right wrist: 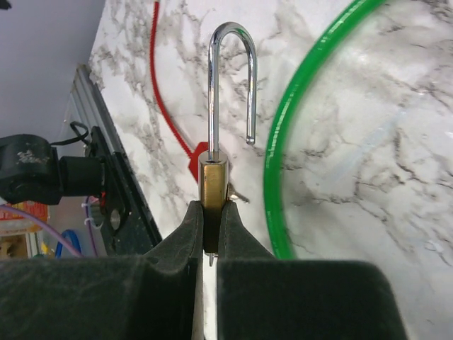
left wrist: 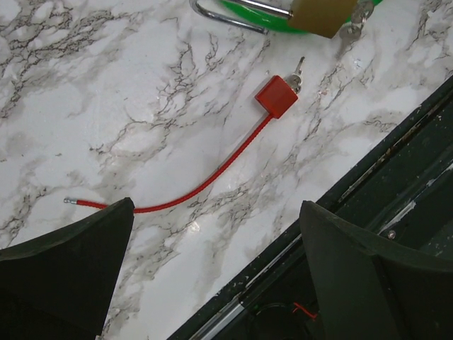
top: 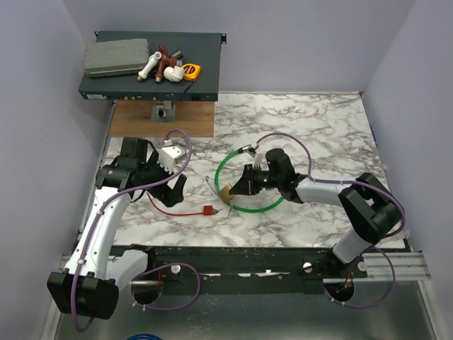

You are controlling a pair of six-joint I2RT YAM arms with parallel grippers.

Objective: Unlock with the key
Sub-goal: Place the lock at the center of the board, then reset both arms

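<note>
The right gripper (right wrist: pixel 211 209) is clenched on the brass padlock (right wrist: pixel 212 180), whose shackle (right wrist: pixel 231 71) has one end free. The left gripper (left wrist: pixel 216 209) hangs spread wide above a red cable lock (left wrist: pixel 276 95) on the table (left wrist: pixel 106 85). The key (left wrist: pixel 350 30) shows just beside the padlock's body, partly cut off. Whether it sits in the keyhole is unclear.

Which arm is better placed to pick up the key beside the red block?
Left. The left claw hangs open and empty near the key, while the right claw is shut on the brass padlock.
</note>
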